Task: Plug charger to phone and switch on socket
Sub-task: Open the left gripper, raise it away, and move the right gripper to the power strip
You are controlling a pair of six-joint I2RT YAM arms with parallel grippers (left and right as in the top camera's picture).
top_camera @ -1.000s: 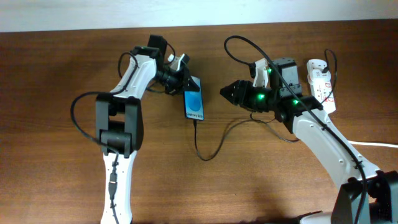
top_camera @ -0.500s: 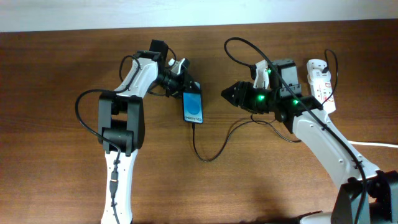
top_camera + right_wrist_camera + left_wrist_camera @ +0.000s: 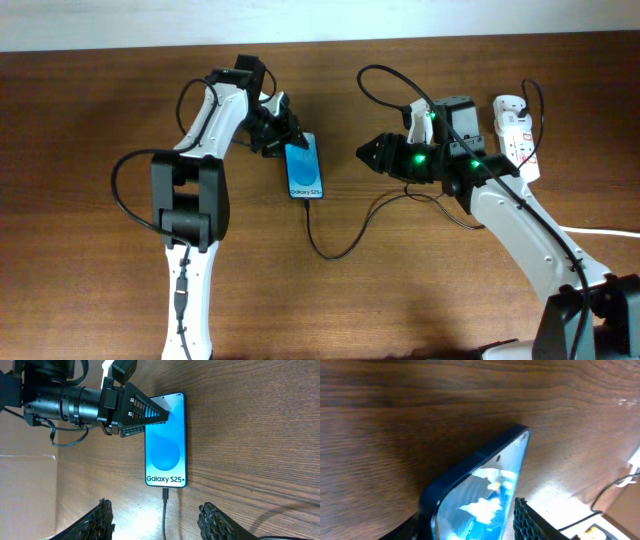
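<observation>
The phone (image 3: 305, 170) lies flat on the wood table, blue screen up, white text strip at its near end. It also shows in the right wrist view (image 3: 166, 445) and the left wrist view (image 3: 490, 490). My left gripper (image 3: 284, 136) is part open at the phone's far end, with one finger (image 3: 145, 412) over that end. The thin black charger (image 3: 330, 250) is plugged into the phone's near end by its plug tip (image 3: 164, 494) and loops right. My right gripper (image 3: 368, 153) is open and empty, right of the phone. The white socket (image 3: 517, 135) lies at the far right.
A thick white cord (image 3: 605, 232) runs off the right edge behind my right arm. The charger's slack loop lies on the table between the two arms. The table's far edge (image 3: 320, 42) meets a pale wall.
My left gripper has slid the phone a little to the left and turned it slightly; the charger's loop followed. The right arm has stayed in place.
</observation>
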